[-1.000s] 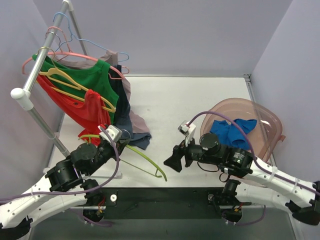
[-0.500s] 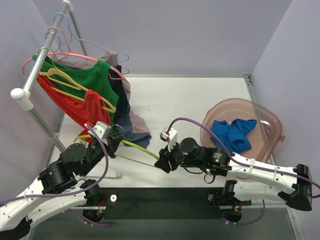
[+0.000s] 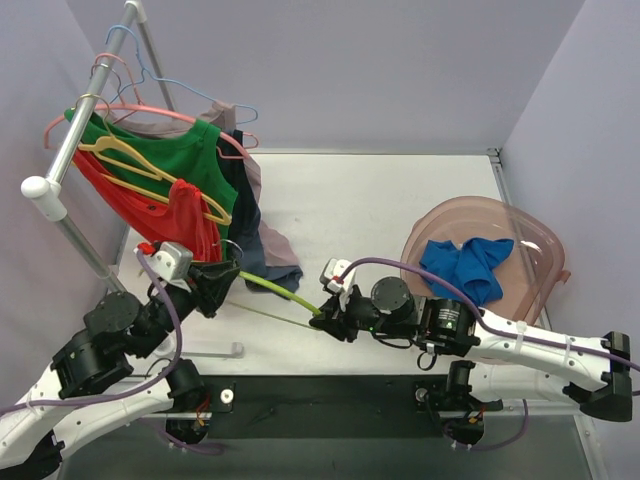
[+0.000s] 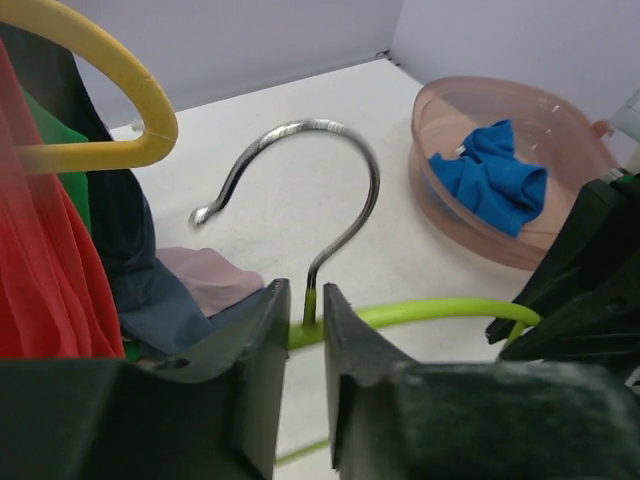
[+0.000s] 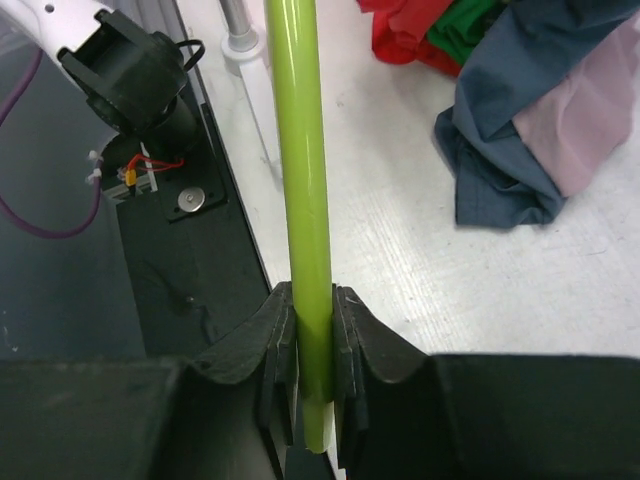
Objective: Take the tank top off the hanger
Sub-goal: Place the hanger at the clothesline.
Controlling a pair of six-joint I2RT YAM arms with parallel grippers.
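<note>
The lime-green hanger [image 3: 280,293] is bare and slants above the table between my two grippers. My right gripper [image 3: 325,313] is shut on the end of its arm; in the right wrist view the green bar [image 5: 300,150] is pinched between the pads [image 5: 312,340]. My left gripper [image 3: 232,272] straddles the neck below the metal hook [image 4: 340,160], its jaws [image 4: 306,320] parted with a gap on each side of the wire. The blue tank top [image 3: 465,265] lies bunched in the pink basin [image 3: 540,240].
A metal clothes rail [image 3: 75,130] slants at the back left, carrying green [image 3: 180,160], red [image 3: 150,215], navy and pink garments on several hangers. Their lower ends [image 5: 510,150] droop onto the table near the green hanger. Grey walls close the back and the sides.
My right gripper swung left from near the basin and closed on the hanger's arm. My left gripper drew back to the left with the hook, and its jaws have parted.
</note>
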